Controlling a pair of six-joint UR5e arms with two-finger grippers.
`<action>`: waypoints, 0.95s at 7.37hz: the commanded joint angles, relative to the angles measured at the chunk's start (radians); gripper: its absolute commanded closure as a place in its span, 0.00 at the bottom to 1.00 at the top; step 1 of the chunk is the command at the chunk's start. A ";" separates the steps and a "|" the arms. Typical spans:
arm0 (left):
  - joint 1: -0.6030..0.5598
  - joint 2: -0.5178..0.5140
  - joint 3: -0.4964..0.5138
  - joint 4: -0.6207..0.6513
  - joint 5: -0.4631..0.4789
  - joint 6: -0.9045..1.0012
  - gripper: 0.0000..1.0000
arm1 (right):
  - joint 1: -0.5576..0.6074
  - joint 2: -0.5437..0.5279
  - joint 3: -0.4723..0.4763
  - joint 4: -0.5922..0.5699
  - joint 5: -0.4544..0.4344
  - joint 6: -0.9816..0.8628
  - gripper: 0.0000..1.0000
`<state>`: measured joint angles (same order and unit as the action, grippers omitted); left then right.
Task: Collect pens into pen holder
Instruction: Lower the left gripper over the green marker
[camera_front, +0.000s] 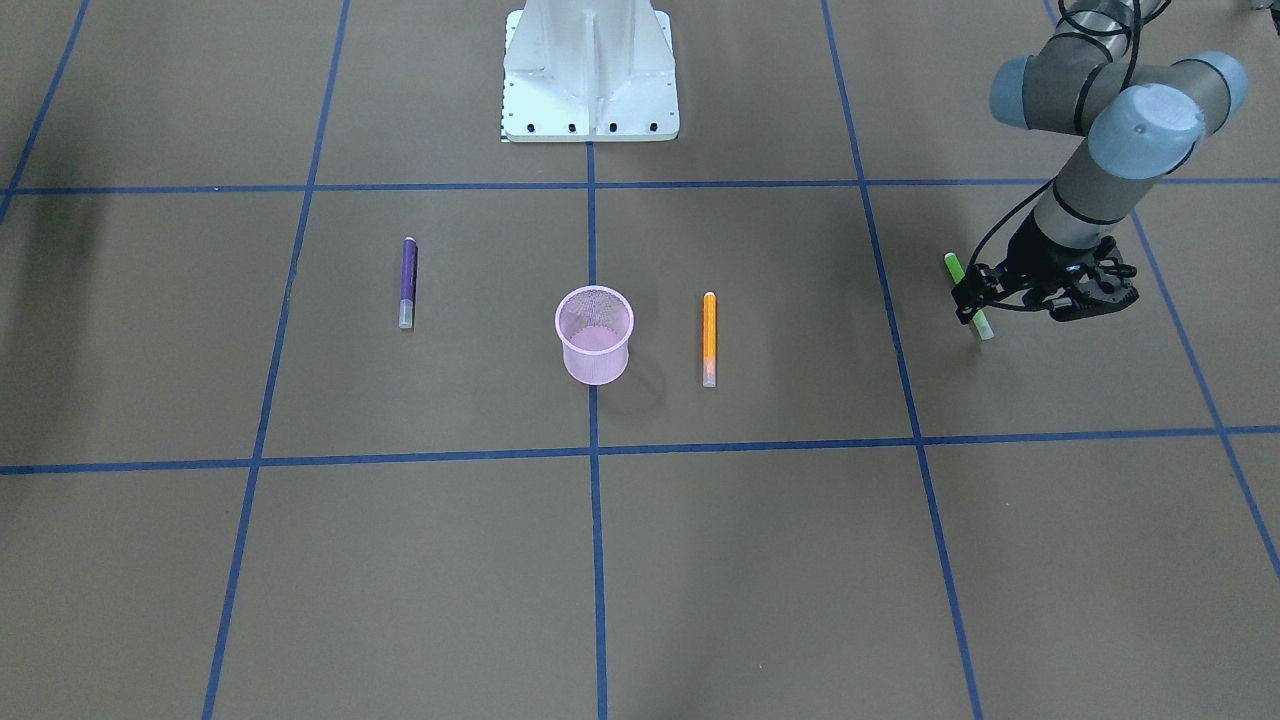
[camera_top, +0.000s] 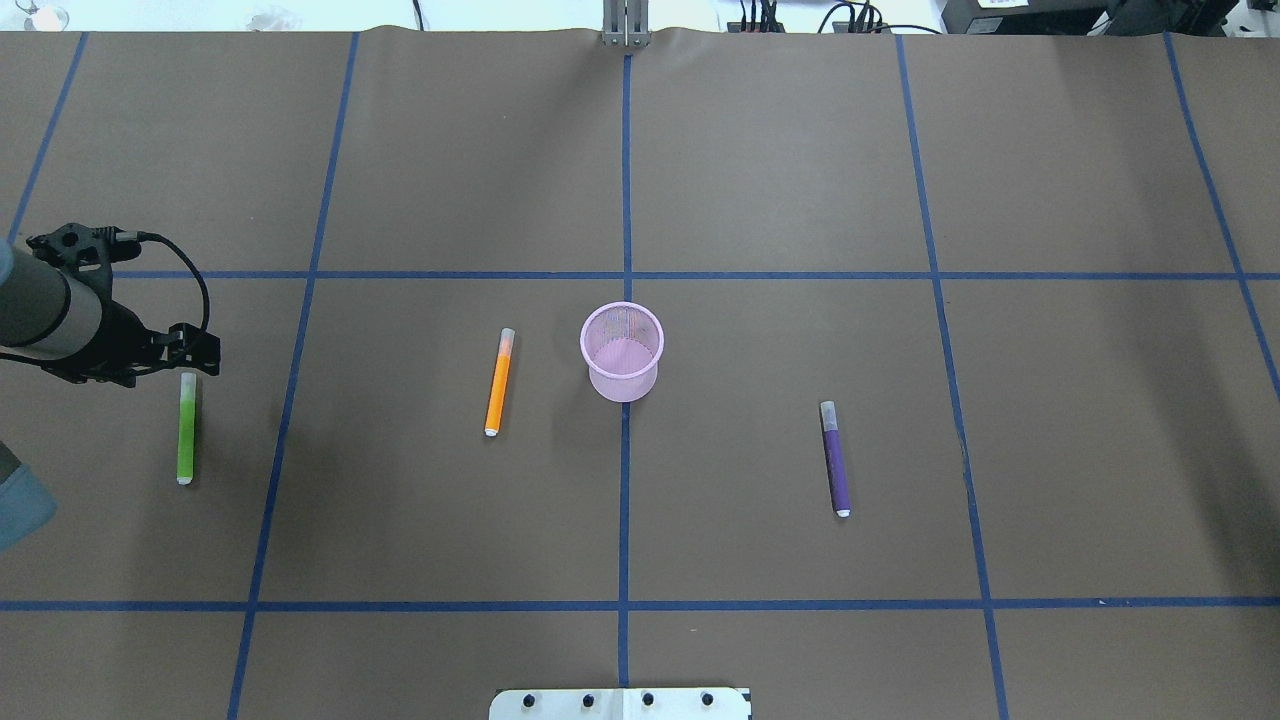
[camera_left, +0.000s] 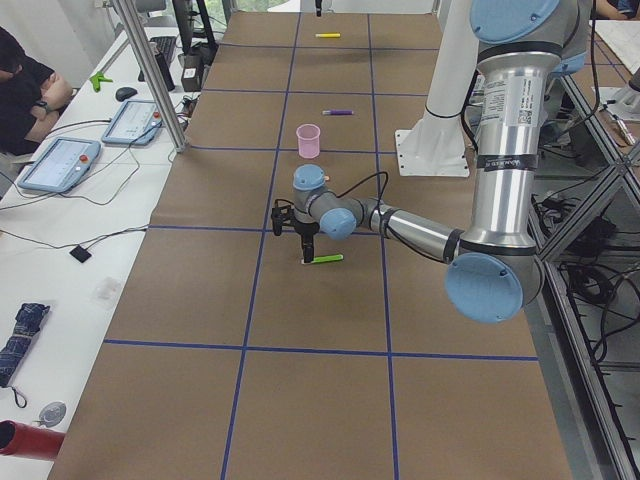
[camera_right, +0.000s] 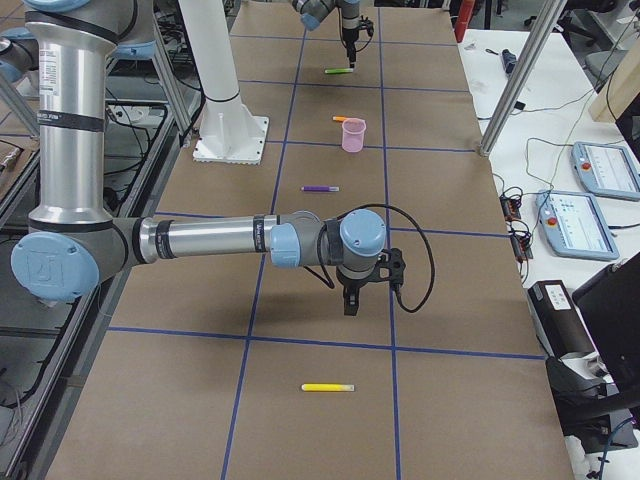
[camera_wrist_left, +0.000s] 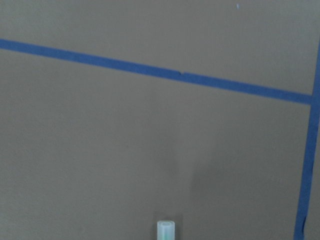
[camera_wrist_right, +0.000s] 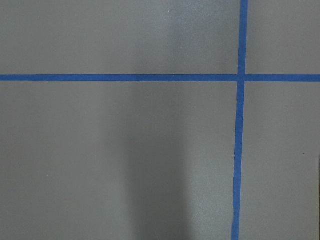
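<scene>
The pink mesh pen holder (camera_top: 622, 350) stands upright at the table's middle. The orange pen (camera_top: 498, 382) lies to its left and the purple pen (camera_top: 835, 458) to its right in the overhead view. The green pen (camera_top: 186, 430) lies flat at the far left. My left gripper (camera_top: 200, 350) points down just above its pale cap end (camera_wrist_left: 165, 230); its jaws look open and hold nothing. The yellow pen (camera_right: 328, 387) lies far out on my right side. My right gripper (camera_right: 350, 305) hangs above the table short of it, and I cannot tell whether it is open or shut.
The robot's white base (camera_front: 590, 80) stands behind the cup. Blue tape lines (camera_top: 625, 500) grid the brown table cover. Operators' desks with tablets (camera_right: 590, 170) run along the table's far edge.
</scene>
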<state>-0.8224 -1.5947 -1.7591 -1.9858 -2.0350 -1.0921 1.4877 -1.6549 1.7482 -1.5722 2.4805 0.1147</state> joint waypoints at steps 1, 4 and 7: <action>0.022 0.002 0.021 -0.002 0.009 0.006 0.06 | 0.000 0.001 0.001 0.000 0.005 0.002 0.00; 0.023 0.002 0.039 -0.005 0.007 0.008 0.14 | 0.000 0.003 0.001 0.000 0.005 0.002 0.00; 0.023 0.002 0.041 -0.005 0.007 0.008 0.27 | -0.001 0.003 0.001 0.000 0.005 0.002 0.00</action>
<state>-0.7993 -1.5923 -1.7191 -1.9910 -2.0279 -1.0846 1.4867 -1.6521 1.7487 -1.5723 2.4850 0.1166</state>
